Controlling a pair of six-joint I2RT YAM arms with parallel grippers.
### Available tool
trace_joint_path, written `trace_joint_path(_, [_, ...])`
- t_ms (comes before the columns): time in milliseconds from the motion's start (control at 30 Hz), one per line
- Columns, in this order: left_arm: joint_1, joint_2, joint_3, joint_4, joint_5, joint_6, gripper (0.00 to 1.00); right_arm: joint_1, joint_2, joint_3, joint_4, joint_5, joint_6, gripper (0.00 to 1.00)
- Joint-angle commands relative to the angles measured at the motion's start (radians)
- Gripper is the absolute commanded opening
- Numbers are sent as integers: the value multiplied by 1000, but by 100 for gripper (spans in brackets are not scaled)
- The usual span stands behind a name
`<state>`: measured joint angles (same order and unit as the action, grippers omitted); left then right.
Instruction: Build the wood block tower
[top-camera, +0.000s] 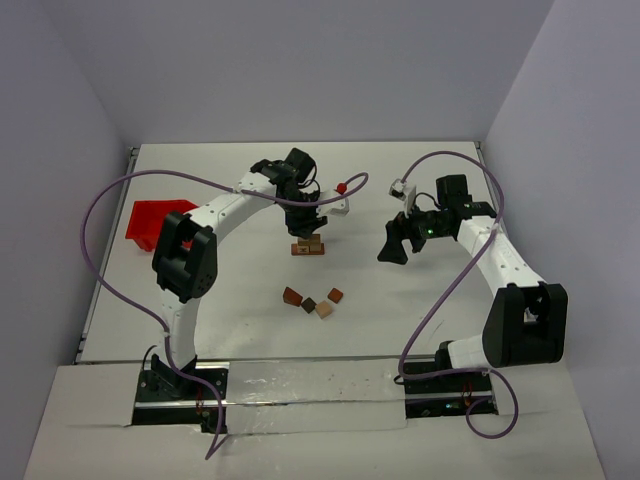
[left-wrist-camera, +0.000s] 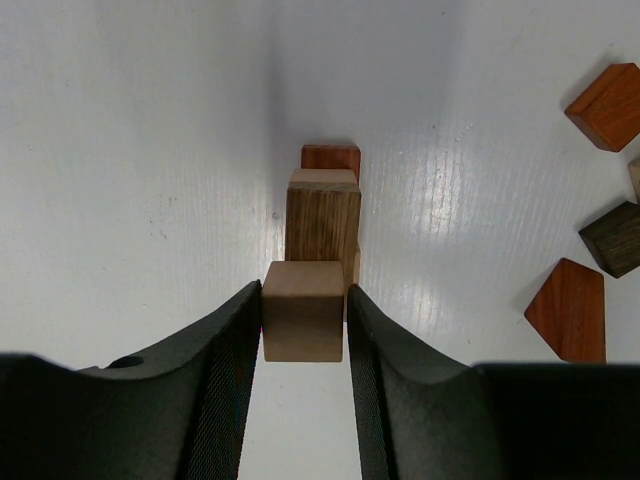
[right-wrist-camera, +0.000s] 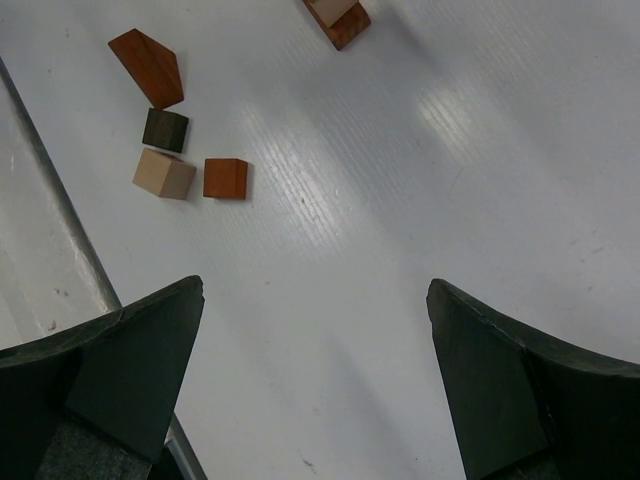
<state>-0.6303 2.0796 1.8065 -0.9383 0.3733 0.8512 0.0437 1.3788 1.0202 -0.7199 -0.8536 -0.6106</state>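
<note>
The wood block tower (top-camera: 308, 246) stands mid-table: a reddish-brown base bar (left-wrist-camera: 331, 157) with a tan-brown block (left-wrist-camera: 322, 225) on it. My left gripper (top-camera: 306, 222) hangs right over it, shut on a tan cube (left-wrist-camera: 303, 310) held above the stack's near end; I cannot tell whether the cube touches it. Several loose wood blocks (top-camera: 314, 302) lie nearer the front: a reddish wedge (right-wrist-camera: 147, 66), a dark cube (right-wrist-camera: 165, 130), a tan cube (right-wrist-camera: 164, 173) and a reddish cube (right-wrist-camera: 225, 178). My right gripper (top-camera: 394, 247) is open and empty, right of the tower.
A red plastic bin (top-camera: 150, 222) sits at the table's left edge. Purple cables loop over both arms. The table's metal front rail (right-wrist-camera: 70, 220) shows in the right wrist view.
</note>
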Motion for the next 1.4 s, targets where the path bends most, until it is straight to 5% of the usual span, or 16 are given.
trace_joint_path(0, [-12,-33,-18,6,7,15,45,10,1,50,-3,-4,-5,100])
trace_joint_path(400, [-15,-46,-33,12,8,21,42,10,2,50,-3,-3,-5,100])
trace_joint_path(700, [-14,-46,-36,22,6,19,54,10,3,50,-6,-2,-5,100])
trace_joint_path(1367, [-16,-40,-30,29,-5,25,40,10,5,50,-6,-1,-6,100])
